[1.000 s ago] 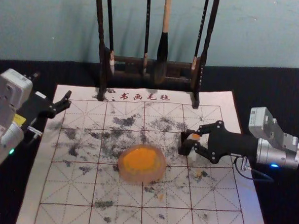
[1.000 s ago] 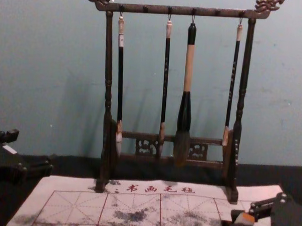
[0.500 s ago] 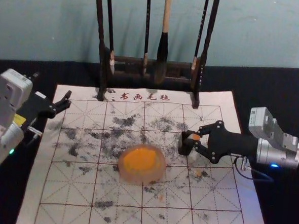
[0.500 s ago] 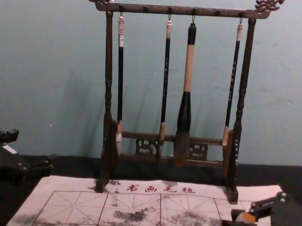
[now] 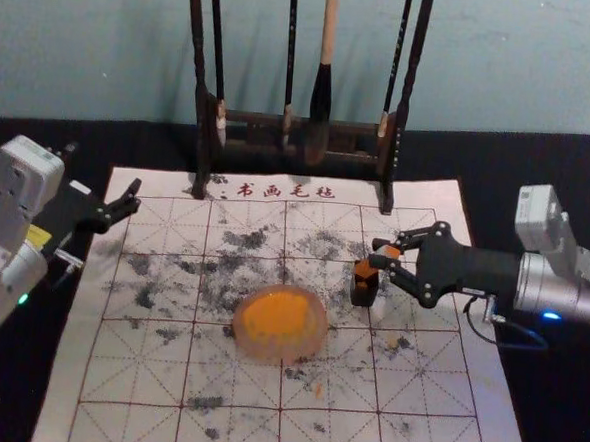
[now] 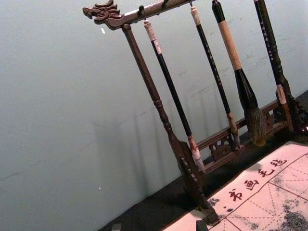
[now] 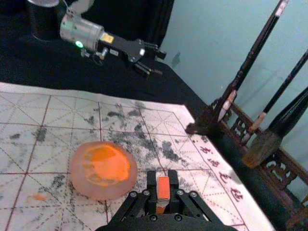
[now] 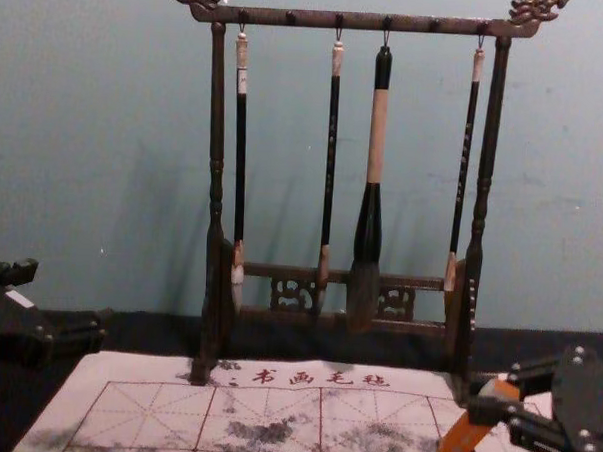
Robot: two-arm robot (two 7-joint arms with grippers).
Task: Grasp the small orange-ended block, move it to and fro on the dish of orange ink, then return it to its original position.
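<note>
You have passage across the near part of the white, red-gridded mat (image 5: pixel 232 440). Obstructions: round translucent pink dish (image 5: pixel 279 353) mid-mat, small dark stand (image 5: pixel 363 293) to its right, dark wooden brush rack (image 5: pixel 251 120) far.

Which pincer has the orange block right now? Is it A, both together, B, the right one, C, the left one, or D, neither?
B: the right pincer has the orange block clamped between its fingers.
</note>
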